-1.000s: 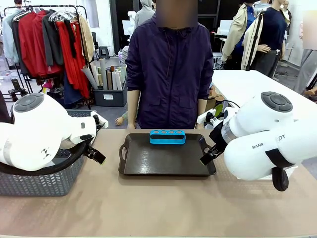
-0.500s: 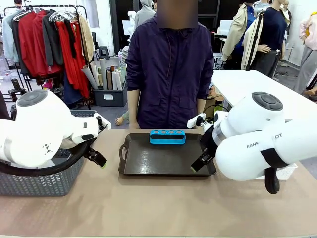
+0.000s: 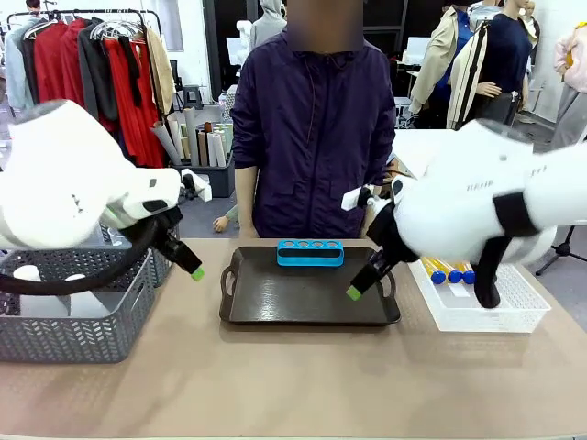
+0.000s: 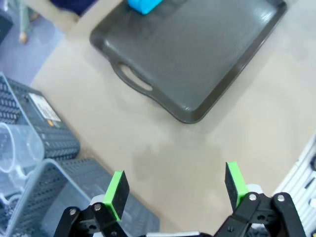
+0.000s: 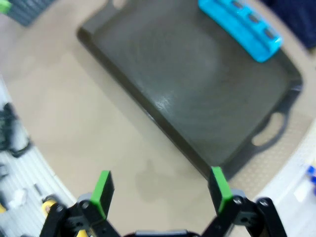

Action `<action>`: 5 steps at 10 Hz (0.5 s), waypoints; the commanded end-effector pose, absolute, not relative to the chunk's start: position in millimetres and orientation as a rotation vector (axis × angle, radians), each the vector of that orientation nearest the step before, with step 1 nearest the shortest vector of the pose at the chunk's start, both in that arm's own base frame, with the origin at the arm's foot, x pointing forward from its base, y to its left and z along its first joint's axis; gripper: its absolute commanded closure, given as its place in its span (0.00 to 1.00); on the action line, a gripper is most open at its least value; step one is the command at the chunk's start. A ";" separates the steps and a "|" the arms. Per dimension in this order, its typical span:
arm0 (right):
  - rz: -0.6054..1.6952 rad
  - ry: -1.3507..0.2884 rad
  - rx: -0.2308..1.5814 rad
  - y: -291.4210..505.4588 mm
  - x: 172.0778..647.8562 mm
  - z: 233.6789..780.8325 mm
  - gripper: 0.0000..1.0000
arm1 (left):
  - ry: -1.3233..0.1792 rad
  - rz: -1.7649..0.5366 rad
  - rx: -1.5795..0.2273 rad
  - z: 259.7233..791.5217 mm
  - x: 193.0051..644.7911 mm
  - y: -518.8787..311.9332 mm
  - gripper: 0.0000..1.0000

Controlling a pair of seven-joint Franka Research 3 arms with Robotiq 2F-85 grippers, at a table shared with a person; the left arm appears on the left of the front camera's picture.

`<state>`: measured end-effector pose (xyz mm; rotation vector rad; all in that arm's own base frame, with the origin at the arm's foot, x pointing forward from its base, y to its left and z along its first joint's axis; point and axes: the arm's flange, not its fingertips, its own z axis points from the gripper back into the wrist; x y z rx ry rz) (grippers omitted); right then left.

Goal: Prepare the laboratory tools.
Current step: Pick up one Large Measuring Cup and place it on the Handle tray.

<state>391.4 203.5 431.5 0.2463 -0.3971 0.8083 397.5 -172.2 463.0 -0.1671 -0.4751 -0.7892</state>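
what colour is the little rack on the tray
The rack is bright blue, clearest in the front view.

The tray [image 3: 303, 298] looks glossy, the tabletop [image 3: 293, 385] matt, the rack [image 3: 310, 254] smooth plastic.

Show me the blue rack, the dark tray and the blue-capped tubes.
blue rack [image 3: 310, 254], front view, its front face.
dark tray [image 3: 303, 298], front view, its bare floor.
blue-capped tubes [image 3: 455, 276], front view, a blue cap.
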 end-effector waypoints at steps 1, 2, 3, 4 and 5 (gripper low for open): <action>0.884 -0.332 0.340 188.6 414.6 464.2 0.00 | -0.491 -0.883 -0.240 482.3 404.1 -158.8 0.00; 0.878 -0.357 0.343 184.7 420.4 480.5 0.00 | -0.492 -0.915 -0.251 496.0 405.2 -155.1 0.00; 0.913 -0.377 0.376 179.3 424.5 500.1 0.00 | -0.514 -0.934 -0.263 507.3 402.8 -149.7 0.00; 0.939 -0.411 0.404 173.8 428.2 517.2 0.00 | -0.545 -0.944 -0.272 521.7 401.9 -144.8 0.00; 0.945 -0.448 0.407 169.0 432.4 534.6 0.00 | -0.586 -0.954 -0.269 537.7 404.2 -139.4 0.00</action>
